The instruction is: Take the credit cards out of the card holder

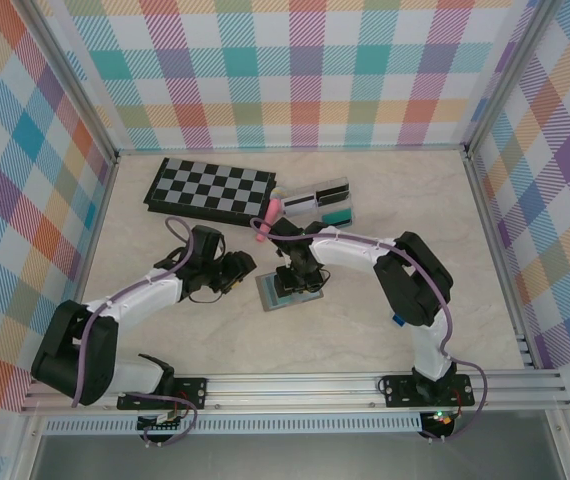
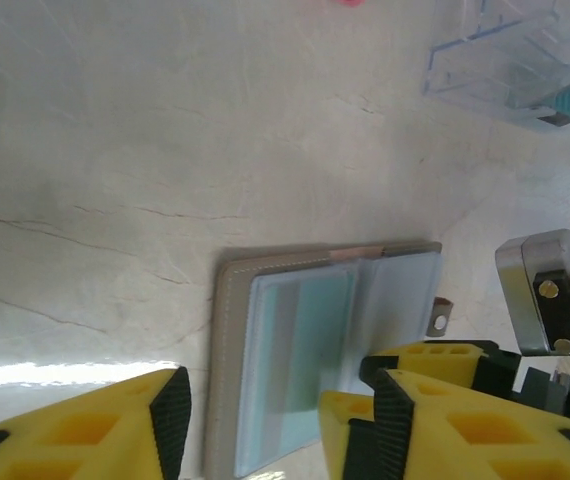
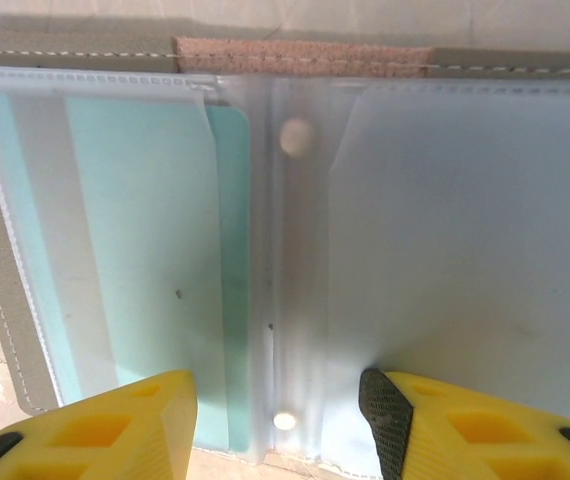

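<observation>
Right gripper (image 3: 277, 418) is hanging close over the open card holder (image 3: 485, 250), its two yellow fingers (image 3: 95, 430) standing partly apart and holding nothing. The gap between them is straddling the middle fold, where two pale snap studs (image 3: 295, 136) are showing through the clear sleeves. Whether the fingertips are touching the plastic cannot be told. A teal-green card (image 3: 135, 250) is sitting tucked inside the sleeve on the left side of the right wrist view, with its right edge lying just beside the fold. From above, the card holder is lying flat and spread open on the pale marbled table (image 1: 435, 220), near the middle, between the two arms. Left gripper (image 2: 265, 425) is also standing partly open with nothing clamped. In its wrist view the holder's grey stitched border and the teal panel are lying in the gap between its fingers. Another yellow finger (image 2: 430, 358) is resting on or just over the holder, close beside the left gripper's right finger. Farther back a folded chessboard (image 1: 210, 188) is lying near the rear wall, and a clear plastic box (image 1: 317, 203) with dark and teal contents is sitting just right of it. A small pink object (image 1: 265, 222) is lying just in front of them.
</observation>
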